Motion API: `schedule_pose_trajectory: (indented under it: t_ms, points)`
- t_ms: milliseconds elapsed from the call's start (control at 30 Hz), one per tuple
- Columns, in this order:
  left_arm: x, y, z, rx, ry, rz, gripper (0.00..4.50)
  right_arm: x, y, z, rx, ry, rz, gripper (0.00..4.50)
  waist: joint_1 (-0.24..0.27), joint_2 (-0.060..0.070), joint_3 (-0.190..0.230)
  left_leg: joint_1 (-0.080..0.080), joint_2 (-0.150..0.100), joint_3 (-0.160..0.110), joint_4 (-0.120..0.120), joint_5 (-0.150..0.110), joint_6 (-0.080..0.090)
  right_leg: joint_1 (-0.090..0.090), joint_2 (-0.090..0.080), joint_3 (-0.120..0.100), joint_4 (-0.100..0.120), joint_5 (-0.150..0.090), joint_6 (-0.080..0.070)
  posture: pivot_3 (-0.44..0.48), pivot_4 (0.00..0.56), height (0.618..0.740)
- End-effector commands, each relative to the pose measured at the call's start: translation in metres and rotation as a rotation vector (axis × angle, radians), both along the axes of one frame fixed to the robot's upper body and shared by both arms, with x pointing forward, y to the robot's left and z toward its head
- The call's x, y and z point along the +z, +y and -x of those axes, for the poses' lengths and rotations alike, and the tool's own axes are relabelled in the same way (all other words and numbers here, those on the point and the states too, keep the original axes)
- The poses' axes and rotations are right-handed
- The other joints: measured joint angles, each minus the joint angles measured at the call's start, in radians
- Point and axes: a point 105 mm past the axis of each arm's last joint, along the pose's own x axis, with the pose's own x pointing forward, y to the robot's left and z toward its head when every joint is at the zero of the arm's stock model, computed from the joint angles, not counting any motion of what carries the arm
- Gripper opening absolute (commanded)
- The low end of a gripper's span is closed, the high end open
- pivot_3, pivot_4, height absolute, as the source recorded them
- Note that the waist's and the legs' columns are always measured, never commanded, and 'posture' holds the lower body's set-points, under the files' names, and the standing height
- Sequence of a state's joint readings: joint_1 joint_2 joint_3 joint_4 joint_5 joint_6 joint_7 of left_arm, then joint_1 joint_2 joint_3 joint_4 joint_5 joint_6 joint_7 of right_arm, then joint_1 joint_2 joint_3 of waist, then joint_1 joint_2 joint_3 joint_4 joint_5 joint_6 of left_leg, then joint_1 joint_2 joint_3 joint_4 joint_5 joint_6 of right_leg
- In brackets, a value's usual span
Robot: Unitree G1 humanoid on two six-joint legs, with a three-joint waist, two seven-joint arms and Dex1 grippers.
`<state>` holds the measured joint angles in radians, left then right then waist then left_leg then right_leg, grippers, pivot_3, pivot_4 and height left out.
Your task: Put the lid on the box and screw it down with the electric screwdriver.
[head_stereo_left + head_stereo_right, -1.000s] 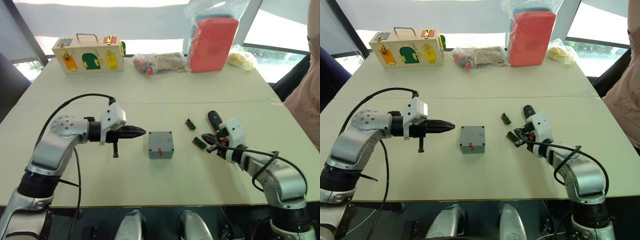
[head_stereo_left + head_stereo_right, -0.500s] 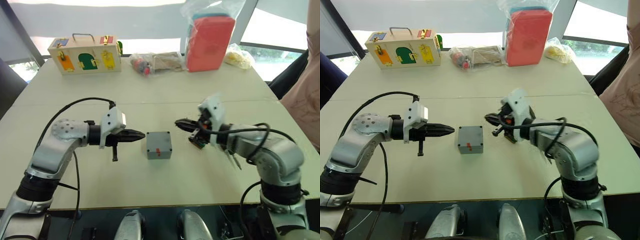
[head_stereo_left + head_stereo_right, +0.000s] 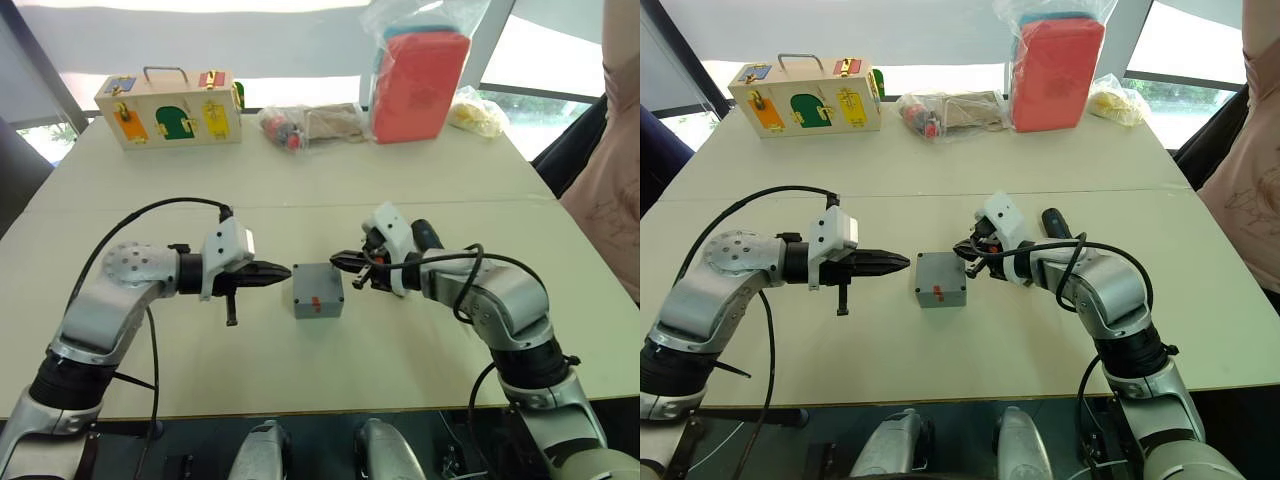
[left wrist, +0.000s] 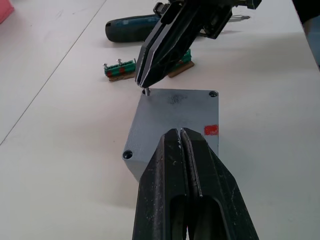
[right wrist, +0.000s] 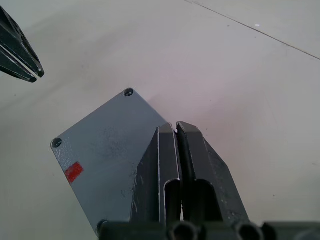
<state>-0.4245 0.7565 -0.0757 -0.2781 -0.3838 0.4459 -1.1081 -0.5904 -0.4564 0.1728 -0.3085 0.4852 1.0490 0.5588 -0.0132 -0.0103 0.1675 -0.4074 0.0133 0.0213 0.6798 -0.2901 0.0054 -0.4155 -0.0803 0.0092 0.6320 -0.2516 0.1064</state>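
In the middle of the pale table (image 3: pixel 330 190), between the two arms, the box (image 3: pixel 318 290) rests with the lid (image 4: pixel 175 119) already on it, a flat grey top with a small red mark toward one edge and dark screw holes at its corners. At the corner of the lid nearest the right arm, a small metal pin or screw stands up from the hole, and the tips of the right gripper (image 3: pixel 338 262) are pressed together right over it, the fingers closed with no gap between them; whether they actually pinch the pin I cannot tell. On the opposite side of the box, the left gripper (image 3: pixel 283 269) hovers just beside the box's edge without touching it, its two black fingers (image 4: pixel 175 165) also closed tight and holding nothing.

Beyond the box on the right arm's side, two small green connector strips (image 4: pixel 120 70) lie on the table, and just past them lies the electric screwdriver (image 4: pixel 131 28), on its side, untouched. Well beyond the box, along the far edge of the table, stand a wooden box with coloured doors (image 3: pixel 170 107), some clear bags (image 3: pixel 310 125) and a red case (image 3: pixel 420 85).
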Motion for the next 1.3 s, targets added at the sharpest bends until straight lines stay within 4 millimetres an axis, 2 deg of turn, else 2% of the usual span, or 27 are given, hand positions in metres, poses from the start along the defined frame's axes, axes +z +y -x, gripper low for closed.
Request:
schedule_pose_trajectory:
  t_ms: [33, 467, 767, 1033, 1300]
  points:
    - [0.0087, 0.0006, 0.0024, -0.002, -0.037, 0.009, 0.0, 0.0119, 0.0001, -0.0019, 0.012, -0.06, 0.006, 0.02, 0.0, 0.0, 0.0, 0.0, 0.0, 0.0, 0.0, 0.0, 0.0, 0.0, 0.0, 0.0, 0.0, 0.0, 0.0, 0.0, 0.15, 0.73]
    - [0.0079, -0.0007, 0.0022, -0.009, -0.035, 0.01, 0.0, 0.0206, -0.0091, -0.007, -0.016, -0.088, 0.01, 0.02, 0.0, 0.0, 0.0, 0.0, 0.0, 0.0, 0.0, 0.0, 0.0, 0.0, 0.0, 0.0, 0.0, 0.0, 0.0, 0.0, 0.15, 0.73]
    - [0.0074, -0.0013, 0.0018, -0.01, -0.034, 0.009, 0.0, 0.0115, -0.0044, -0.004, 0.006, -0.063, 0.024, 0.02, 0.0, 0.0, 0.0, 0.0, 0.0, 0.0, 0.0, 0.0, 0.0, 0.0, 0.0, 0.0, 0.0, 0.0, 0.0, 0.0, 0.15, 0.73]
    - [0.0071, -0.0017, 0.0024, -0.009, -0.032, 0.01, 0.0, 0.0171, -0.0015, -0.002, 0.024, -0.073, 0.014, 0.02, 0.0, 0.0, 0.0, 0.0, 0.0, 0.0, 0.0, 0.0, 0.0, 0.0, 0.0, 0.0, 0.0, 0.0, 0.0, 0.0, 0.15, 0.73]
    - [0.0068, -0.003, 0.002, -0.014, -0.033, 0.012, 0.0, 0.0108, -0.0027, -0.0026, 0.021, -0.065, 0.037, 0.02, 0.0, 0.0, 0.0, 0.0, 0.0, 0.0, 0.0, 0.0, 0.0, 0.0, 0.0, 0.0, 0.0, 0.0, 0.0, 0.0, 0.15, 0.73]
